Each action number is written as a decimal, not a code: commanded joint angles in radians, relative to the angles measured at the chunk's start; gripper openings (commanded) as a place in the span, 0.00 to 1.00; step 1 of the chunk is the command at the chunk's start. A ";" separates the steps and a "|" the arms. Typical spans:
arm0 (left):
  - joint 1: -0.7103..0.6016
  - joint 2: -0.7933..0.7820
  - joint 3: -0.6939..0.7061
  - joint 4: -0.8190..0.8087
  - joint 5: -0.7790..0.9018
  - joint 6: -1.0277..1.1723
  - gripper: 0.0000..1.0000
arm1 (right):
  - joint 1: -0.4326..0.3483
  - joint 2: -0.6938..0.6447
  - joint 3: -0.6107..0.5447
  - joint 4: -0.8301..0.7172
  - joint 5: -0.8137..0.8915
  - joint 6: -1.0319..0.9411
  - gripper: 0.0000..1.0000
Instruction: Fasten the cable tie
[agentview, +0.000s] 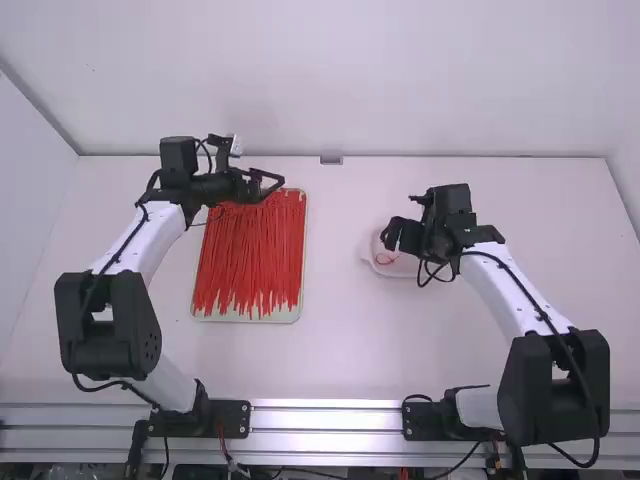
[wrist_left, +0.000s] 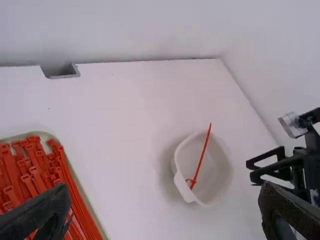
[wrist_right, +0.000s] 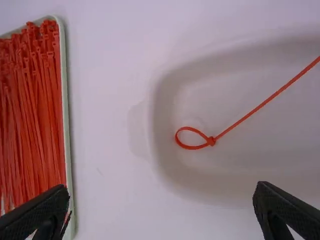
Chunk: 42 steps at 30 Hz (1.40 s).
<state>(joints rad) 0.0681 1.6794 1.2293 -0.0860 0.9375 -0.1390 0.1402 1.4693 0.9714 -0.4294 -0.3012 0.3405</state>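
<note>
I read left hand (agentview: 271, 186) wide open, holding nothing, over the far edge of the tray (agentview: 250, 317); right hand (agentview: 394, 238) likewise, above the bowl (agentview: 371, 259) (looped cable tie (wrist_right: 212, 141) inside). Tray, bowl well apart.

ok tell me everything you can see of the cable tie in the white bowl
The cable tie is a thin orange-red strip that looks like plastic. It is already fastened, with its tail through the head to form a small teardrop loop. The loop lies on the floor of the white bowl, and the long straight tail slants up past the rim. Only the bowl touches it.
</note>
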 joint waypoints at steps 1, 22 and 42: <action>-0.003 -0.020 0.023 0.000 0.014 -0.002 0.99 | 0.005 -0.018 0.024 -0.001 -0.020 0.003 0.98; -0.068 -0.124 -0.081 0.086 -0.090 0.101 0.89 | -0.104 -0.127 -0.085 0.111 0.088 -0.106 0.87; -0.068 -0.467 -0.424 0.086 -0.433 0.139 0.54 | -0.140 -0.506 -0.464 0.429 0.301 -0.340 0.49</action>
<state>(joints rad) -0.0036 1.2640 0.8410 -0.0021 0.5793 -0.0132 -0.0021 1.0008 0.5488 -0.0010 -0.0162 0.0185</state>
